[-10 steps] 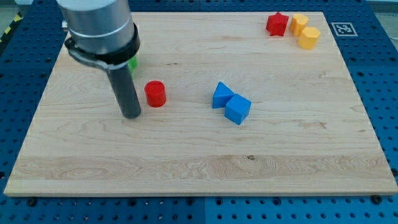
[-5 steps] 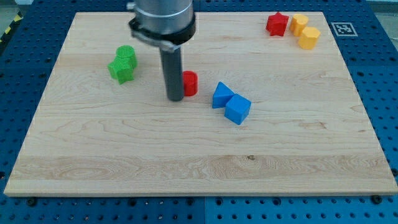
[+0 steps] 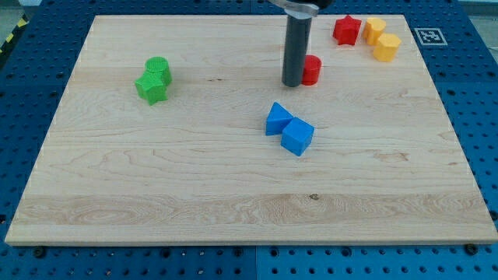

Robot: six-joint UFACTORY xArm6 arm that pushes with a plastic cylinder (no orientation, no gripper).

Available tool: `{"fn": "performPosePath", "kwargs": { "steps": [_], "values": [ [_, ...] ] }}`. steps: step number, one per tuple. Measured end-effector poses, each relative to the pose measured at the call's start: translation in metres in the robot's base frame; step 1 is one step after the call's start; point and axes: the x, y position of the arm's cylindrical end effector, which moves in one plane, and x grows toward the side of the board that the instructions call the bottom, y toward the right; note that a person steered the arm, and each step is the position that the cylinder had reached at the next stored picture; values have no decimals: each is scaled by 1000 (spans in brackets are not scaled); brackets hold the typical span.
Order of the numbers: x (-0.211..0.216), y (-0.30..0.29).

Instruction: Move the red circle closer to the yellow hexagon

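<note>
- My tip sits on the wooden desk, near the view's top and a bit right of the middle.
- The red circle is right next to my tip, on the tip's right side in the view. The rod looks like it is touching the circle, and it hides the circle's left edge.
- The rod has no hand on it, so nothing opens or shuts. It can only push.
- The yellow hexagon is to the right of the red circle and a little higher in the view. It is near the desk's top right corner, but there is still bare wood between the two.
- This is the thing that matters most: tip, circle and hexagon lie almost in one line. The tip is on the far side of the circle from the hexagon. I think a push to the right and a little toward the view's top would send the circle the right way.
- A red star sits above that path. Another yellow block touches the hexagon. The circle might bump the star if the push goes too high.
- Two blue blocks are below my tip, and two green blocks are far to the left. They are out of the way.
</note>
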Motion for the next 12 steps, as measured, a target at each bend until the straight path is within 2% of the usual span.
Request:
{"fn": "performPosePath", "kwargs": {
  "steps": [4,6,7,10,12],
  "values": [
    [8,4],
    [-23,7],
    [-33,17],
    [-43,94],
    [-52,103]
  ]
}}
